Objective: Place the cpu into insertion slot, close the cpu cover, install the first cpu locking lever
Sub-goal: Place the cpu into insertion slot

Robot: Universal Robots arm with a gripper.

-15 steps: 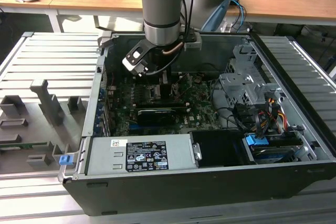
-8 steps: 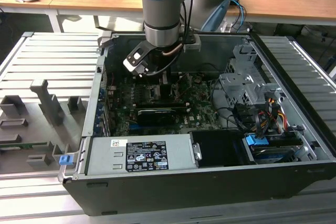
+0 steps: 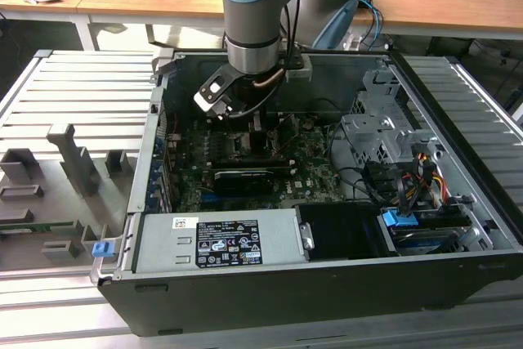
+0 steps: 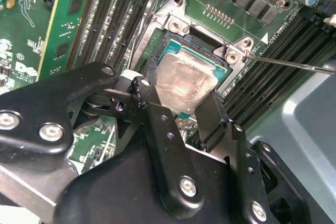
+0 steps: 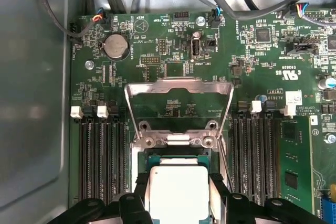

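I have the claw [image 4: 182,109] clamped on the cpu [image 4: 186,80] at the insertion slot [image 4: 185,34]; seating, I judge, demands square alignment.

"Can you read anything from where you stand?"

"Not really. There's a black label [image 3: 216,243] on the grey power supply box [image 3: 282,239], with white print and rows of small marks. It's all too fine to make out."

"And the board?"

"In the first wrist view the green circuit board [image 5: 157,40] has white lettering beside its parts, and a small white sticker [image 5: 294,98]. I can't read any of it. The cpu [image 4: 184,80] has a smeared face with no legible lettering."
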